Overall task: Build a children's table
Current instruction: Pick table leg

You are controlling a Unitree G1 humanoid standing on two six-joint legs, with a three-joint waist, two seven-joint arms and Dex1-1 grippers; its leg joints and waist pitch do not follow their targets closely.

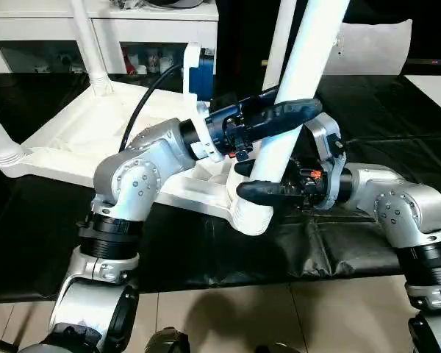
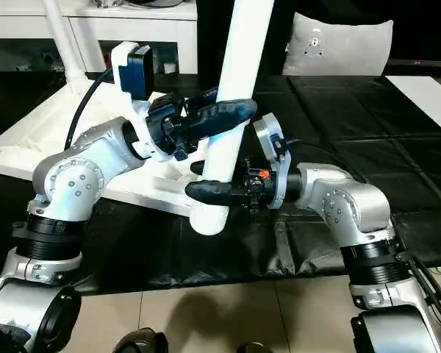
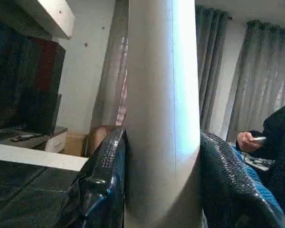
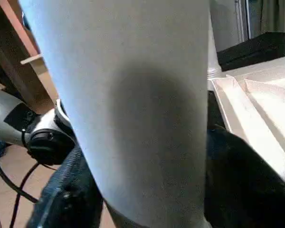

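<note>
- We are at the step of seating a leg: a long white plastic tube leg (image 1: 294, 110) stands tilted in the middle of the frame, with its foot in the round corner socket (image 1: 251, 215) of the white square plastic table top (image 1: 81, 140), which lies with its ribbed underside up on the black-covered counter (image 1: 338, 250).
- Two more white tube legs (image 1: 88, 44) already stand at the upper left of the frame.
- Our left gripper (image 1: 279, 116) pinches the leg higher up, one finger on each side; the left wrist view shows both fingers (image 3: 102, 185) pressed against the tube.
- Our right gripper (image 1: 268, 182) is lower, near the socket; its fingers (image 4: 66, 199) lie on both sides of the tube, but we cannot tell if they already press it.
- Next, we judge, the leg must be brought upright and pushed down firmly into the socket.
</note>
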